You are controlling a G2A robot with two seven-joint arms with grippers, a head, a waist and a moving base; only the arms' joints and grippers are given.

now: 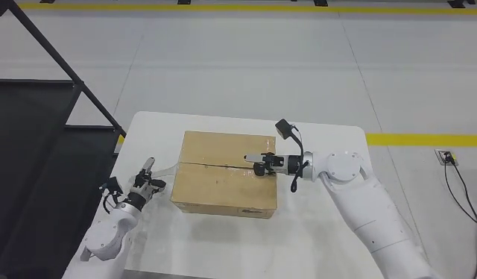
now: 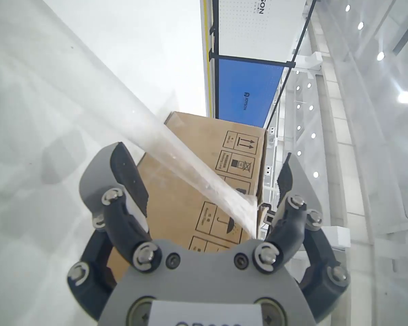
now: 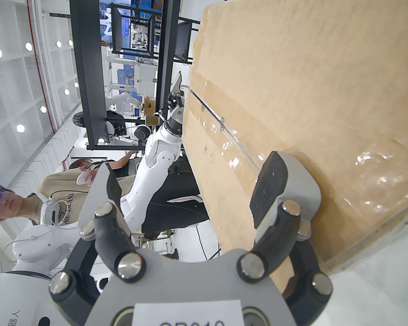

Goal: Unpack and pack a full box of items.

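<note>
Box (image 1: 223, 178): cardboard, flaps shut, standing mid-surface (image 1: 320, 227) between the two hands
Tape (image 2: 176, 150): clear strip running off the box end and passing between the fingers of the left hand (image 2: 204, 161); whether it sticks to a finger cannot be told
Left hand: spread wide, just beside the box end, gripping nothing
Right hand (image 3: 190, 164): spread wide over the box top at the seam, one pad (image 3: 270, 188) close against the cardboard; contact unclear
Stage, as judged: unsealing; nothing unpacked yet
Risk 1: the loose tape may fold on itself or cling to a pad, because the adhesive side lies close to the open fingers
Risk 2: the box may slide or swing on the surface if the tape is pulled while nothing presses the top down
Risk 3: the strip may tear short and leave the seam sealed if it is pulled at a steep angle
Risk 4: the right pad may dent or catch a flap if driven into the seam
Count: box, one; tape strip, one; hands, two; surface, one
</note>
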